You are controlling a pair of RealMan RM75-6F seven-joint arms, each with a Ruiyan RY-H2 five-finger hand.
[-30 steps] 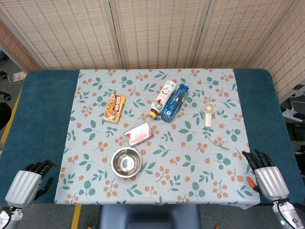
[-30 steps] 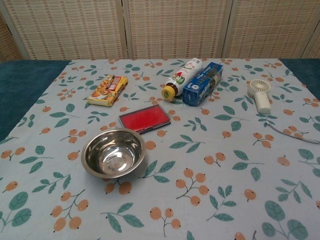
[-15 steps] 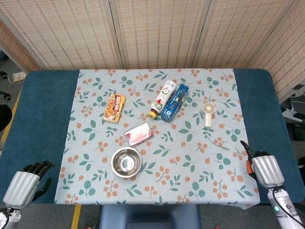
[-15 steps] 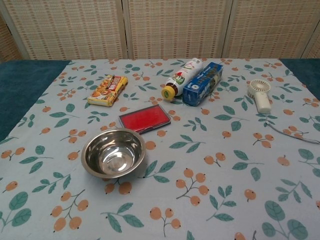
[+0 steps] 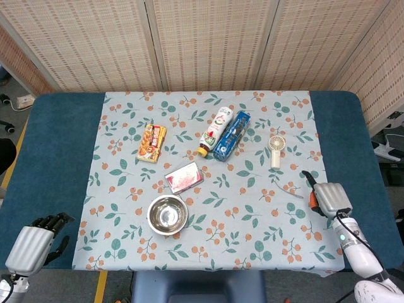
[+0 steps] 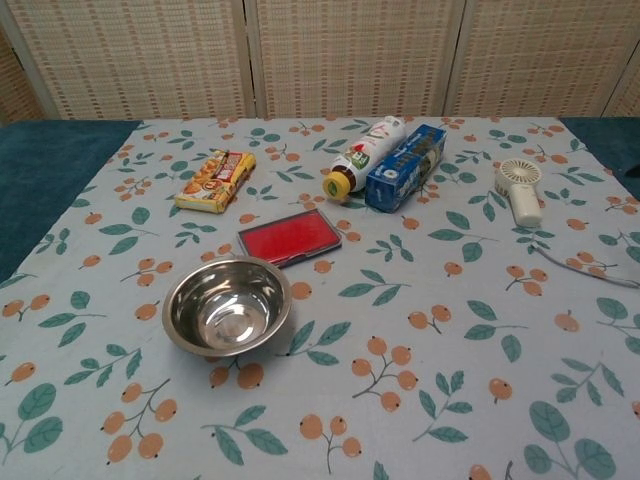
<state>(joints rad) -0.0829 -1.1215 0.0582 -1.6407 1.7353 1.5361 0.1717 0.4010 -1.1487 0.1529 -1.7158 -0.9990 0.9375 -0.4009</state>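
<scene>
- Right now the right hand (image 5: 329, 199) is hovering over the right edge of the tablecloth (image 5: 252, 222). One dark finger (image 5: 308, 176) is sticking out ahead of it. I cannot tell how the rest are lying, and nothing is showing in its hold.
- Nearest thing: a thin grey cable (image 5: 289, 190) is lying flat on the cloth, just beyond that fingertip and apart from it.
- By my judgement this is an approach with no contact yet. A pick-up here would be calling for a low, fine pinch, since the cable is hugging the cloth.
- Further ahead of the fingers, a small white fan (image 5: 275, 149) is lying on its side. Nothing is standing between the fingers and the cable.
- Well off to the fingers' left, a blue box (image 5: 231, 135) and a bottle (image 5: 215, 129) are lying side by side, with a red case (image 5: 184, 177), a steel bowl (image 5: 167, 214) and a snack box (image 5: 152, 142) beyond them.
- The left hand (image 5: 35, 243) is resting off the cloth at the near corner, its fingers (image 5: 52, 221) loosely bent, released and holding nothing.
</scene>
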